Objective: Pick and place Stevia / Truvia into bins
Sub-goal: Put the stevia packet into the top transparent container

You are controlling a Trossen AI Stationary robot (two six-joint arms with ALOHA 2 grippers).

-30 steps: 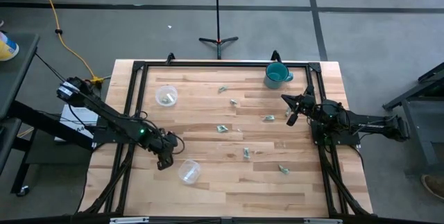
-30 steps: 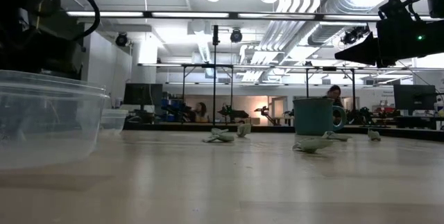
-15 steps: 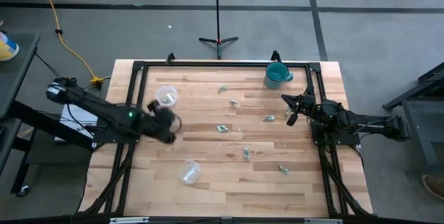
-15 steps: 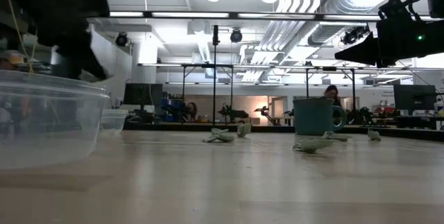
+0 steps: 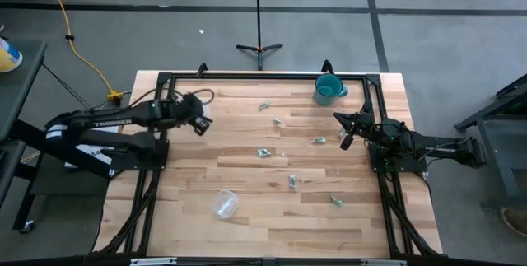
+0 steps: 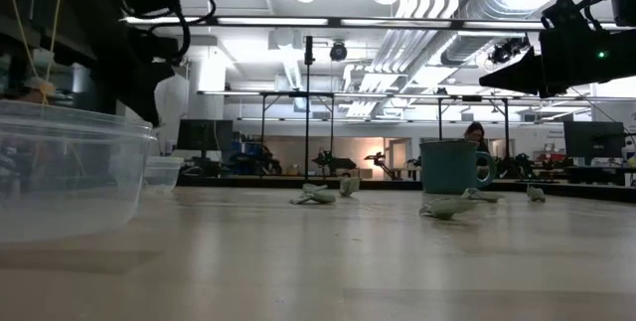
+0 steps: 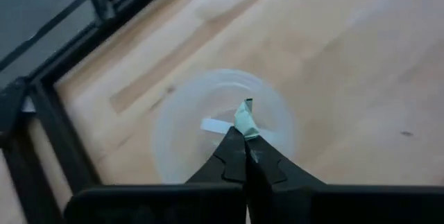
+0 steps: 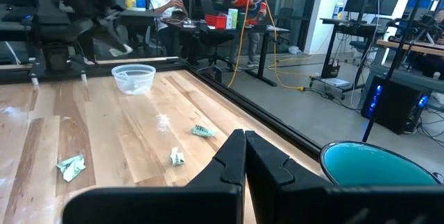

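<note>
Left end effector (image 5: 198, 123) hangs over the far left part of the desk (image 5: 272, 217), directly above one clear cup (image 7: 222, 137) — its fingers pressed together on a pale green sachet (image 7: 244, 118), which sticks out past the tips over the cup's mouth. A white sachet (image 7: 216, 126) already lies inside that cup. The second clear cup (image 5: 225, 203) stands well apart, near the front edge, left of centre; something pale shows inside it, too small to make out. Loose sachets lie scattered across the middle and right of the desk: one near the far edge (image 5: 265, 106), one just in front of it (image 5: 278, 121), one at centre (image 5: 263, 152), one toward the right arm (image 5: 319, 141), one nearer the front (image 5: 292, 182), and one close to the front right corner (image 5: 336, 202). A teal mug (image 5: 328, 90) stands at the far right corner. Right end effector (image 5: 344, 142) waits at the right edge, raised off the wood — fingers pressed together, holding nothing. In the low view, people sit at workstations far behind the desk.
</note>
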